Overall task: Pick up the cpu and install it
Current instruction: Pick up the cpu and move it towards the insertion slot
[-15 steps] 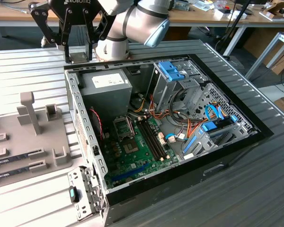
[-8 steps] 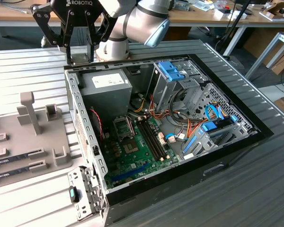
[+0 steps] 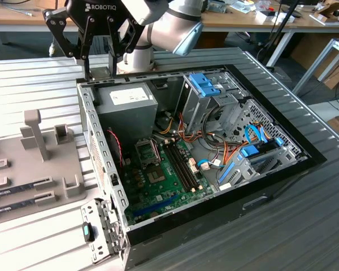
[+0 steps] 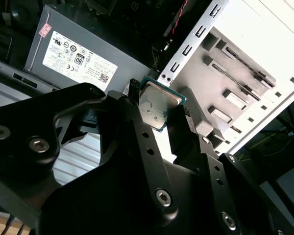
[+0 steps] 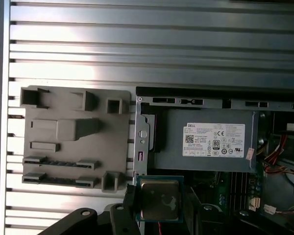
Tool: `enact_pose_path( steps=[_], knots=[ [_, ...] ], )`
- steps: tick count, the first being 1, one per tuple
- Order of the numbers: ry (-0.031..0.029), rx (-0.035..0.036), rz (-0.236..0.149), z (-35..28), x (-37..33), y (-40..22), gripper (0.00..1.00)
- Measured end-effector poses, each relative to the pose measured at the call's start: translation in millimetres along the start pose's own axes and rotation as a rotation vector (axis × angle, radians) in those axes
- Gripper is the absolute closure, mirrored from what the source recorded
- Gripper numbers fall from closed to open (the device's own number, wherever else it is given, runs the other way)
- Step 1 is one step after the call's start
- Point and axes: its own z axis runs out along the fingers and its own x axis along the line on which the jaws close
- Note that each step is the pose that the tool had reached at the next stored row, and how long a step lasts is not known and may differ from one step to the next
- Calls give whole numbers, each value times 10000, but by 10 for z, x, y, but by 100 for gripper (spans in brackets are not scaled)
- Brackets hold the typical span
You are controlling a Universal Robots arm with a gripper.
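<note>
The cpu (image 4: 157,105) (image 5: 159,198) is a small square chip with a silvery top and a thin green rim. My gripper (image 4: 159,104) (image 5: 159,208) is shut on it, a black finger on each of two opposite edges. In the exterior view my gripper (image 3: 99,69) hangs over the back corner of the open computer case (image 3: 305,161), on the exterior view's left and just above the grey power supply (image 3: 127,99). The dark metal-framed socket (image 3: 152,164) lies on the green motherboard (image 3: 169,186) lower in the case, apart from the gripper.
A grey fixture tray (image 3: 45,169) (image 5: 73,137) with slots and posts lies on the ribbed metal table beside the case, with long dark memory sticks (image 3: 17,189) in it. Drive bays with blue latches (image 3: 206,84) and bundled cables (image 3: 214,147) crowd the case on the exterior view's right.
</note>
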Motion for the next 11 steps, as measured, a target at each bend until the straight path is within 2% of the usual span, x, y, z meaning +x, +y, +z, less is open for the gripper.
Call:
enact_pose_path(
  steps=[11],
  knots=[
    [-1, 0, 1, 41, -98, -54, 53]
  ],
)
